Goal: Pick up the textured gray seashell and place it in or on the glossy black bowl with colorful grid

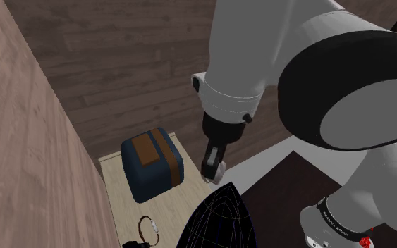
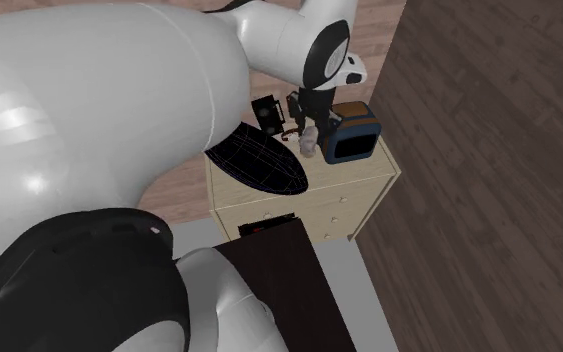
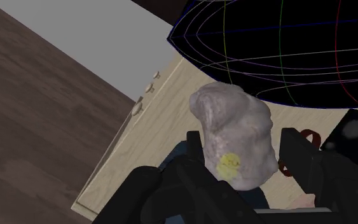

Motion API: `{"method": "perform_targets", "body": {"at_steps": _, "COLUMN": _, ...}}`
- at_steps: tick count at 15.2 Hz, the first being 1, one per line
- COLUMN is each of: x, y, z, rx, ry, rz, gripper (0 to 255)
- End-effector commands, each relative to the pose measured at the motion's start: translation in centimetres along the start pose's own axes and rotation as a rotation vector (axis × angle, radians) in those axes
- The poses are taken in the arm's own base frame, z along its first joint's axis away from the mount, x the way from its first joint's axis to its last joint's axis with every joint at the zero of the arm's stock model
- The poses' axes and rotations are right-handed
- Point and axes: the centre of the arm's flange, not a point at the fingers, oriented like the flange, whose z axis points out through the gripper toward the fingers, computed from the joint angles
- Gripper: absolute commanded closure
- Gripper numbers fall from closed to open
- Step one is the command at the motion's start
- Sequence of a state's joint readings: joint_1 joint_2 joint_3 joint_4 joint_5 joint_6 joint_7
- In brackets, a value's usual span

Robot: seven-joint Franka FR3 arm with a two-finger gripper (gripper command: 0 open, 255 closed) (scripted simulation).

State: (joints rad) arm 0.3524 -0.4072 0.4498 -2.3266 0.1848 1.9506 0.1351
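The grey, rough-textured seashell (image 3: 234, 133) with a yellow spot sits clasped between my black fingers (image 3: 193, 153). My gripper (image 1: 213, 165) is shut on the seashell (image 1: 220, 172) and holds it a little above the light wooden dresser top (image 1: 123, 204). The glossy black bowl (image 1: 218, 218) with thin coloured grid lines stands just beside and below the shell. In the second exterior view the seashell (image 2: 310, 143) hangs under the gripper (image 2: 307, 122), between the bowl (image 2: 264, 162) and a blue box. From the wrist, the bowl (image 3: 285, 44) lies right beyond the shell.
A blue box with a brown strap (image 1: 151, 165) stands on the dresser (image 2: 319, 195) close to the gripper. A small ring-shaped item (image 1: 147, 229) and black objects (image 2: 266, 110) lie near the bowl. A wooden wall (image 1: 20, 155) borders the dresser.
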Motion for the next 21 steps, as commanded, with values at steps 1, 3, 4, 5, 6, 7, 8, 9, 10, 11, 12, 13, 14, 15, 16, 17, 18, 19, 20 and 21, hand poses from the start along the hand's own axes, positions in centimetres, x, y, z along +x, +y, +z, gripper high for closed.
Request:
{"method": "perform_targets", "body": {"at_steps": 1, "x": -0.9, "y": -2.2, "z": -0.2, "rx": 0.0, "ry": 0.0, "rz": 0.001, "gripper": 255}}
{"method": "perform_targets", "body": {"at_steps": 3, "x": -1.9, "y": -4.6, "z": -0.3, "rx": 0.0, "ry": 0.0, "rz": 0.001, "gripper": 255}}
{"method": "perform_targets", "body": {"at_steps": 4, "x": -2.4, "y": -5.8, "z": -0.4, "rx": 0.0, "ry": 0.0, "rz": 0.001, "gripper": 255}}
{"method": "perform_targets", "body": {"at_steps": 5, "x": -3.0, "y": -7.0, "z": -0.5, "rx": 0.0, "ry": 0.0, "rz": 0.001, "gripper": 255}}
{"method": "perform_targets", "body": {"at_steps": 6, "x": -3.5, "y": -8.2, "z": -0.5, "rx": 0.0, "ry": 0.0, "rz": 0.001, "gripper": 255}}
{"method": "perform_targets", "body": {"at_steps": 7, "x": -4.0, "y": -9.5, "z": -0.6, "rx": 0.0, "ry": 0.0, "rz": 0.001, "gripper": 255}}
{"method": "perform_targets", "body": {"at_steps": 8, "x": -4.5, "y": -10.7, "z": -0.6, "rx": 0.0, "ry": 0.0, "rz": 0.001, "gripper": 255}}
{"method": "perform_targets", "body": {"at_steps": 9, "x": -5.1, "y": -11.9, "z": -0.7, "rx": 0.0, "ry": 0.0, "rz": 0.001, "gripper": 255}}
{"method": "perform_targets", "body": {"at_steps": 10, "x": -5.6, "y": -13.1, "z": -0.8, "rx": 0.0, "ry": 0.0, "rz": 0.001, "gripper": 255}}
{"method": "perform_targets", "body": {"at_steps": 11, "x": -6.1, "y": -14.3, "z": -0.8, "rx": 0.0, "ry": 0.0, "rz": 0.001, "gripper": 255}}
{"method": "perform_targets", "body": {"at_steps": 12, "x": -7.0, "y": -16.4, "z": -0.9, "rx": 0.0, "ry": 0.0, "rz": 0.001, "gripper": 255}}
{"method": "perform_targets", "body": {"at_steps": 13, "x": -7.0, "y": -16.4, "z": -0.4, "rx": 0.0, "ry": 0.0, "rz": 0.001, "gripper": 255}}
{"method": "perform_targets", "body": {"at_steps": 14, "x": -7.0, "y": -16.4, "z": 0.1, "rx": 0.0, "ry": 0.0, "rz": 0.001, "gripper": 255}}
{"method": "perform_targets", "body": {"at_steps": 15, "x": -7.0, "y": -16.4, "z": 0.7, "rx": 0.0, "ry": 0.0, "rz": 0.001, "gripper": 255}}
{"method": "perform_targets", "body": {"at_steps": 16, "x": -7.0, "y": -16.4, "z": 1.2, "rx": 0.0, "ry": 0.0, "rz": 0.001, "gripper": 255}}
{"method": "perform_targets", "body": {"at_steps": 17, "x": -7.0, "y": -16.4, "z": 1.7, "rx": 0.0, "ry": 0.0, "rz": 0.001, "gripper": 255}}
{"method": "perform_targets", "body": {"at_steps": 18, "x": -7.0, "y": -16.4, "z": 2.2, "rx": 0.0, "ry": 0.0, "rz": 0.001, "gripper": 255}}
{"method": "perform_targets", "body": {"at_steps": 19, "x": -7.0, "y": -16.4, "z": 2.8, "rx": 0.0, "ry": 0.0, "rz": 0.001, "gripper": 255}}
{"method": "perform_targets", "body": {"at_steps": 20, "x": -7.0, "y": -16.4, "z": 3.3, "rx": 0.0, "ry": 0.0, "rz": 0.001, "gripper": 255}}
{"method": "perform_targets", "body": {"at_steps": 21, "x": -7.0, "y": -16.4, "z": 3.8, "rx": 0.0, "ry": 0.0, "rz": 0.001, "gripper": 255}}
